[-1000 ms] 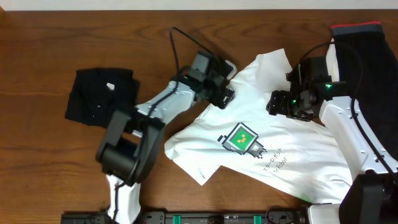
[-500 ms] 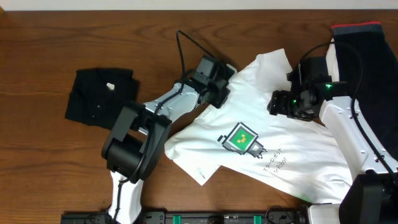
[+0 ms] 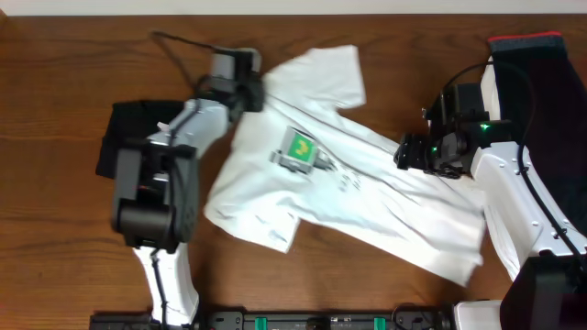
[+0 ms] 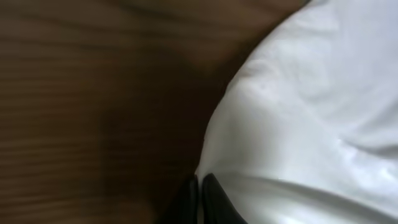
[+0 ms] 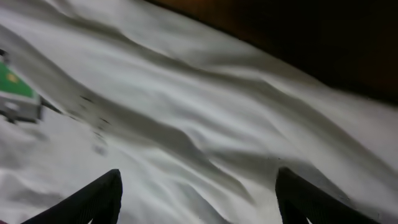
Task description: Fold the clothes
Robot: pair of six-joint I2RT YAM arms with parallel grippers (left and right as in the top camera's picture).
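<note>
The white T-shirt (image 3: 367,183) lies stretched across the table from the upper middle to the lower right, its green logo (image 3: 299,148) facing up. My left gripper (image 3: 240,87) is shut on the shirt's upper left edge; in the left wrist view the closed fingertips (image 4: 208,199) pinch the white cloth (image 4: 311,106) over the wood. My right gripper (image 3: 408,151) stands open above the shirt's right part, with only rumpled white fabric (image 5: 205,124) between its fingers (image 5: 93,199). The black buttoned shirt (image 3: 124,137) lies at the left. The dark garment with the red band (image 3: 537,64) lies at the far right.
The left arm (image 3: 174,156) reaches over the black shirt's right side and hides part of it. The right arm (image 3: 523,202) lies along the table's right side, over the dark garment. Bare brown wood (image 3: 55,229) shows at the left and front.
My left gripper has shut on the T-shirt's edge and moved left and back, dragging the shirt with it and stretching it out. The logo has shifted left. The right gripper has stayed put.
</note>
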